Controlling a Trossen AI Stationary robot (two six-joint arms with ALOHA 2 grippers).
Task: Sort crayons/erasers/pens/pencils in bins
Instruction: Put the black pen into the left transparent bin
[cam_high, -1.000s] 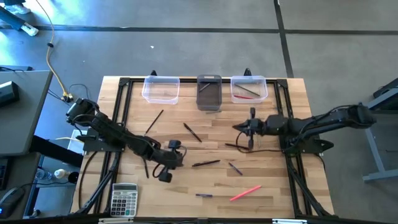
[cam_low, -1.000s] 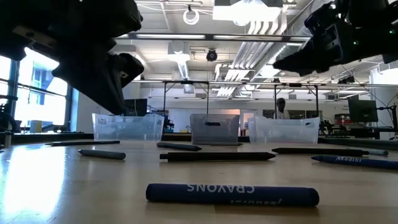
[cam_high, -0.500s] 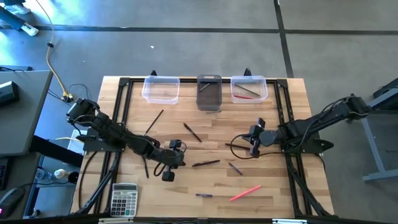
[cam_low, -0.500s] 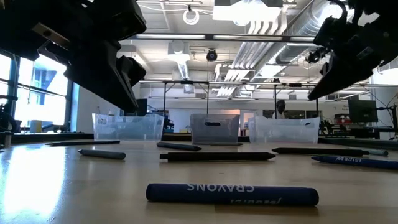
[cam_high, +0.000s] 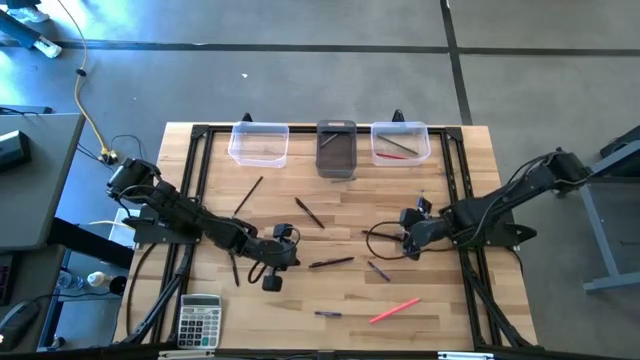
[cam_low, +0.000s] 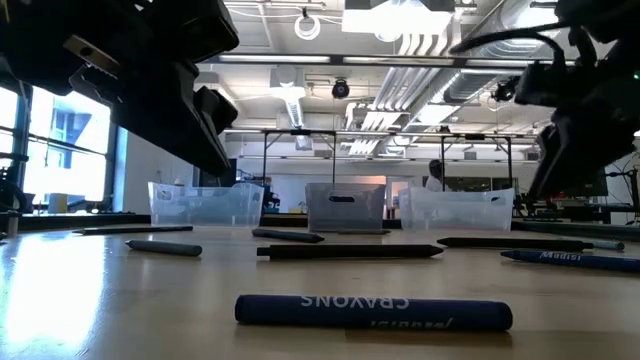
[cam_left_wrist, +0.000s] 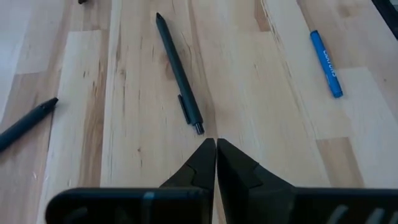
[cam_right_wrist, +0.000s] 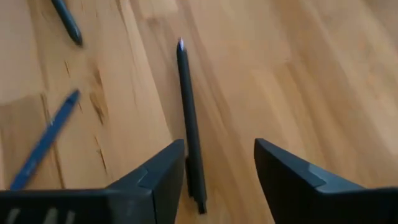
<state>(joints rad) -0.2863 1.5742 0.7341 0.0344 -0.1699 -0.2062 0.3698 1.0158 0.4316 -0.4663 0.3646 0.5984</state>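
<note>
Clearly open and empty, the right gripper (cam_right_wrist: 214, 180) hangs off-centre over a black pen (cam_right_wrist: 189, 124); closing could knock it away.

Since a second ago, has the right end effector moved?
Yes. In the high view the right end effector has dropped away from the right clear bin toward the near edge, and now sits open over a black pen.
</note>
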